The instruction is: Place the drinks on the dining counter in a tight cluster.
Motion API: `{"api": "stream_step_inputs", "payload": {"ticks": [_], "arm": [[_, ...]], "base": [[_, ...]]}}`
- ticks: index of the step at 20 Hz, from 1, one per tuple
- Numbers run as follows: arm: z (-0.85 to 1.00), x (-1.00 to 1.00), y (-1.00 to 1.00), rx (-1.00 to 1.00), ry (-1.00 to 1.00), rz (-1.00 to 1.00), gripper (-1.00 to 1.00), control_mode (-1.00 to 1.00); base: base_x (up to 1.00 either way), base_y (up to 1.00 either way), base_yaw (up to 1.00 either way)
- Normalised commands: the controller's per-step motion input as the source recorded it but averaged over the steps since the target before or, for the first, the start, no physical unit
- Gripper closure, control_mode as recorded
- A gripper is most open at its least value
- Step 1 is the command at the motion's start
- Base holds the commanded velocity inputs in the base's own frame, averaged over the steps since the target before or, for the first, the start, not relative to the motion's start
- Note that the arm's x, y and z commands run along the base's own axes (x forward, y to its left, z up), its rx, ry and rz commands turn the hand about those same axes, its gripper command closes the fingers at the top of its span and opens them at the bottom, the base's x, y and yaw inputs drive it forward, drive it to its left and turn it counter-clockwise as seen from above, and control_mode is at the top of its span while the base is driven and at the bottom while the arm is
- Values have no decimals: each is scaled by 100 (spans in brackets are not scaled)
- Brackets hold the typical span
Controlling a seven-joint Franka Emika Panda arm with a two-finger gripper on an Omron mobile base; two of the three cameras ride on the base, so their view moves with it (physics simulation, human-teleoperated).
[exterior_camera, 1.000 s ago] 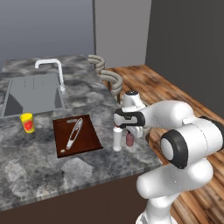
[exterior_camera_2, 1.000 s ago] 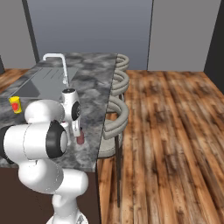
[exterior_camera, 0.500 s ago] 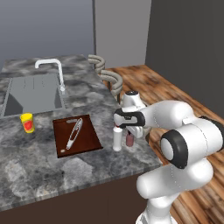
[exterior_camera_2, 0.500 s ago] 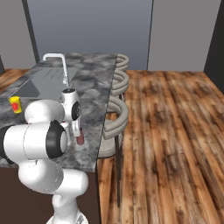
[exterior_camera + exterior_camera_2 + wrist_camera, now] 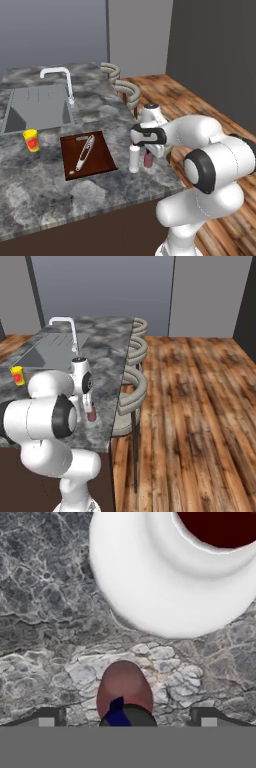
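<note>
On the dining counter (image 5: 45, 195) near its right edge, a white drink bottle (image 5: 134, 158) with a red cap stands upright. A short pinkish-red drink bottle (image 5: 148, 160) stands close to its right. My gripper (image 5: 149, 152) hangs just over the pinkish-red bottle, open. In the hand view the fingertips (image 5: 47, 717) stand wide apart with the pinkish-red bottle (image 5: 124, 691) between them, untouched; a bit of blue shows at its near side. The white bottle (image 5: 165, 577) sits just beyond it on the grey stone (image 5: 40, 612). From the right I see the gripper (image 5: 90, 407) above the reddish bottle (image 5: 92, 415).
A brown cutting board (image 5: 87, 156) with a utensil lies left of the bottles. A yellow cup (image 5: 31, 140) stands further left, before the sink (image 5: 37, 105) and tap (image 5: 57, 75). Bar stools (image 5: 132, 386) line the counter's right edge, over wooden floor.
The jaws are still wide open over the pinkish-red bottle, which stays beside the white one. The arm has barely moved.
</note>
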Motion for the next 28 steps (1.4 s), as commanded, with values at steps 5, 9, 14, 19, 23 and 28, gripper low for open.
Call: {"api": "stream_step_inputs", "payload": {"ticks": [5, 9, 14, 19, 23, 28], "arm": [[14, -48, -23, 0, -7, -2, -100, -100], [18, -46, -17, 0, -5, -3, -100, -100], [13, -43, -27, 0, -1, -10, -100, -100], [17, -48, -42, 2, 0, -26, -100, -100], [24, -39, -33, 4, -1, -33, -100, -100], [1, -4, -2, 3, 0, -54, -100, -100]], "base": [[0, 0, 0], [0, 0, 0], [0, 0, 0], [0, 0, 0], [0, 0, 0], [0, 0, 0]]}}
